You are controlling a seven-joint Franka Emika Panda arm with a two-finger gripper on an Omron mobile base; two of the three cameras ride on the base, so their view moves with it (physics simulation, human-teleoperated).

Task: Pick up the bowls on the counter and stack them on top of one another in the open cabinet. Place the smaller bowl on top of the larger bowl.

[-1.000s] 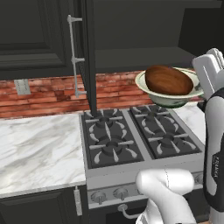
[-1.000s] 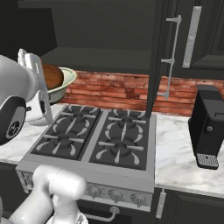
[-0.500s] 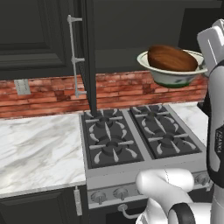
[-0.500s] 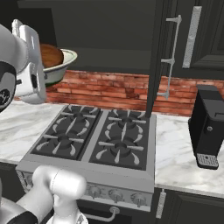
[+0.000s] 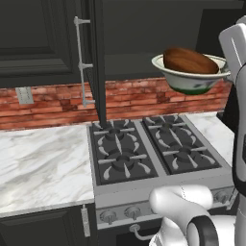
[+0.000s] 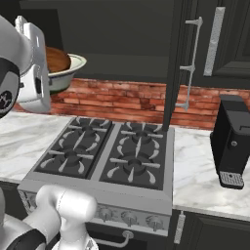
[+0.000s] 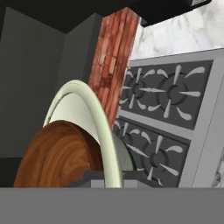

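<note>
The larger bowl [image 5: 191, 79], cream with a greenish tint, hangs in the air above the stove's right burners, level with the dark opening of the open cabinet [image 5: 144, 33]. The smaller bowl [image 5: 188, 60], reddish-brown, sits inside it. My gripper [image 5: 227, 67] holds the pale bowl by its right rim, its fingertips hidden behind the bowl. From the right base the stacked larger bowl [image 6: 68, 73] and smaller bowl [image 6: 56, 58] sit beside my hand [image 6: 34, 63]. The hand view looks along the pale rim [image 7: 94, 118] with the brown bowl [image 7: 57, 155] against it.
The cabinet door [image 5: 98, 62] stands edge-on with its silver bar handle [image 5: 79, 62]. A gas stove [image 5: 149, 149] lies below. The marble counter [image 5: 43, 163] runs left of it, and a black coffee machine [image 6: 232, 141] stands on the right. A brick backsplash [image 6: 122, 100] runs behind.
The hand has lifted the two nested bowls from near backsplash height up to the level of the cabinet opening. The base and the rest of the scene have stayed still.
</note>
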